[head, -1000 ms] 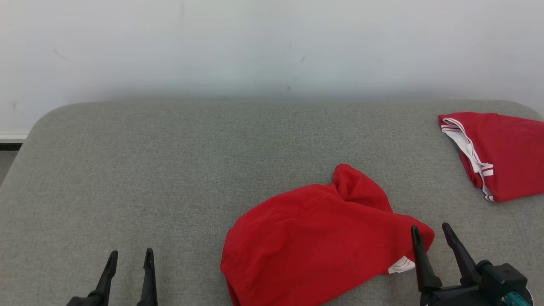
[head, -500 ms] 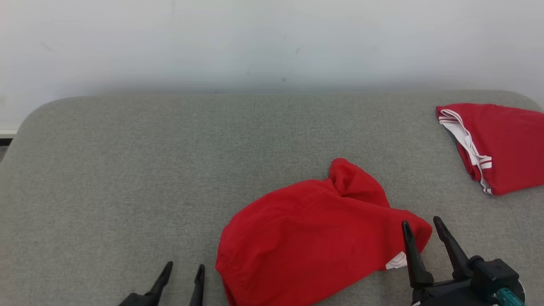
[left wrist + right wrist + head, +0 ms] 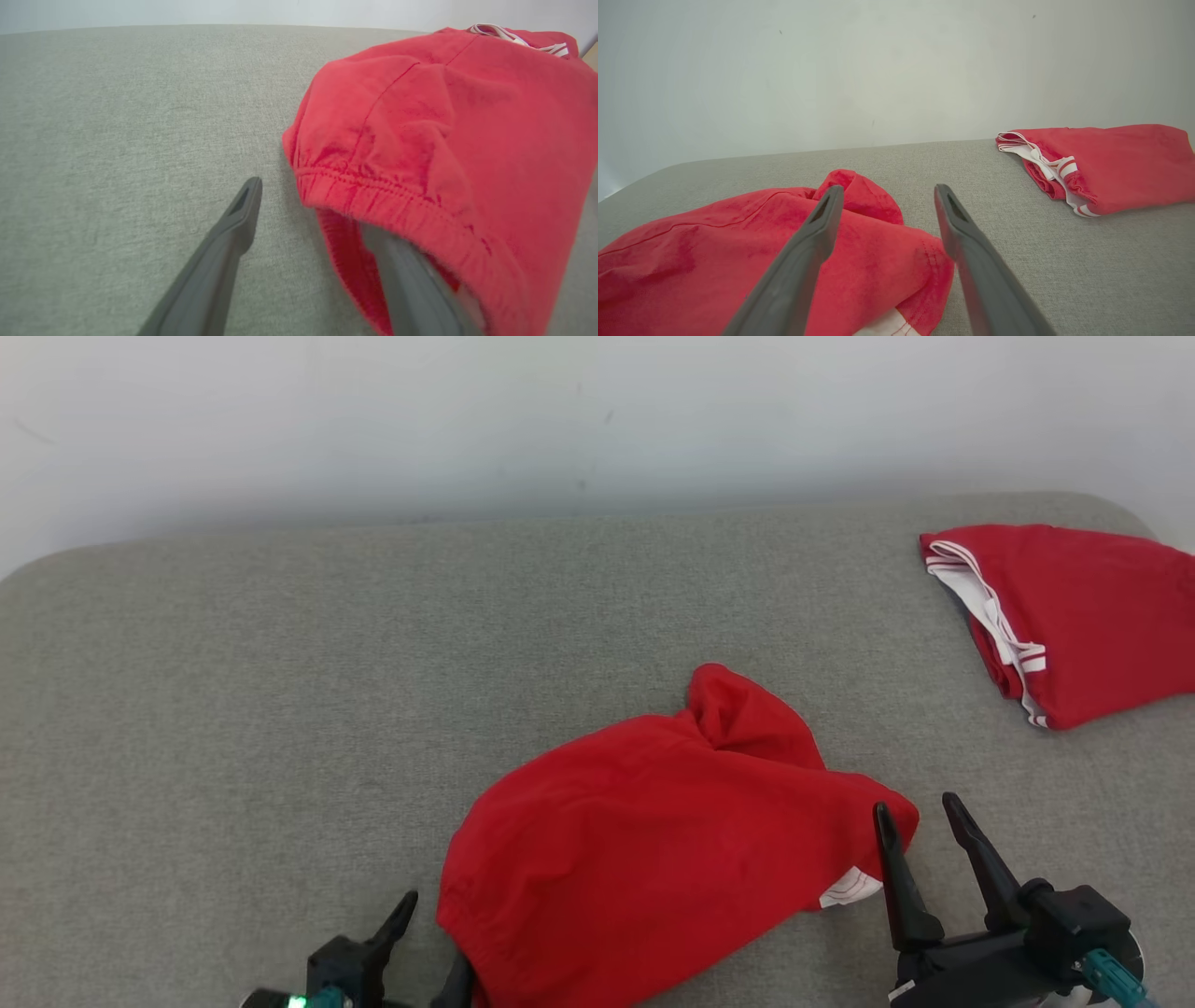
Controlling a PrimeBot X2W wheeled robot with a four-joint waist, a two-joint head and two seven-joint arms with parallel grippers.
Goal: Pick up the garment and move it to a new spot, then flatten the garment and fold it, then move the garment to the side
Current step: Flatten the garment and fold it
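A crumpled red garment point(image 3: 653, 840) lies on the grey padded table point(image 3: 233, 709), low and right of centre. My left gripper point(image 3: 434, 938) is open at its left edge, where the elastic waistband point(image 3: 373, 196) bulges. One finger point(image 3: 243, 210) rests on bare table and the other finger point(image 3: 402, 270) reaches under the waistband fold. My right gripper point(image 3: 916, 805) stands open at the garment's right corner, by a white striped hem point(image 3: 850, 889). In the right wrist view the garment point(image 3: 738, 233) lies under and left of the open right gripper point(image 3: 888, 190).
A second red garment point(image 3: 1083, 616) with white striped trim lies folded at the table's far right; it is also in the right wrist view point(image 3: 1111, 158). A pale wall point(image 3: 597, 411) rises behind the table. Bare grey surface stretches to the left and behind.
The head camera has shifted, so the whole picture slid. My left gripper has moved right up to the garment's waistband edge. The right gripper keeps its place at the garment's right corner.
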